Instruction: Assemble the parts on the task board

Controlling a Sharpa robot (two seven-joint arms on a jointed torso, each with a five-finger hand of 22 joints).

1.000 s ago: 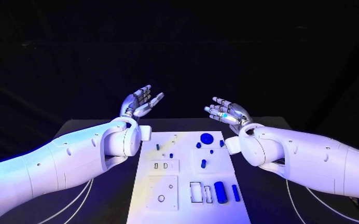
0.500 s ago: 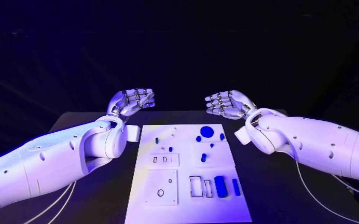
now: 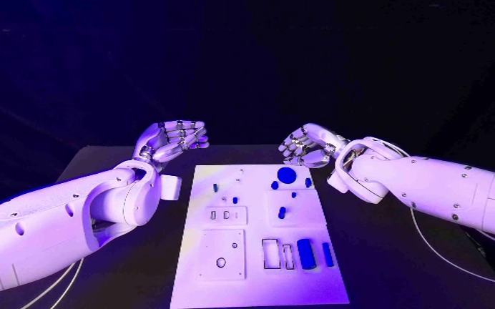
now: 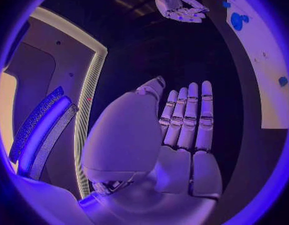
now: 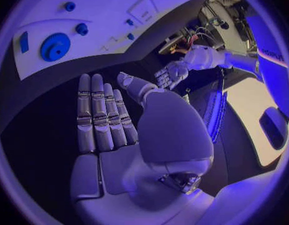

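Both silver hands, left (image 3: 173, 139) and right (image 3: 306, 144), hover empty with fingers curled inward beyond the white rectangular task board (image 3: 258, 280), whose small blue parts (image 3: 305, 252) lie untouched.

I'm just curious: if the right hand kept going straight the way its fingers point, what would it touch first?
Probably the white task board; the right hand holds nothing. Depth is unclear.

The worktop (image 3: 124, 162) is a black, flat surface. The white task board (image 3: 258, 280) lies directly on it, centred, its long side running away from the robot. A bare strip of the worktop shows along each long side of the task board. Thin pale cables (image 3: 443, 241) rest on the worktop near its side edges.
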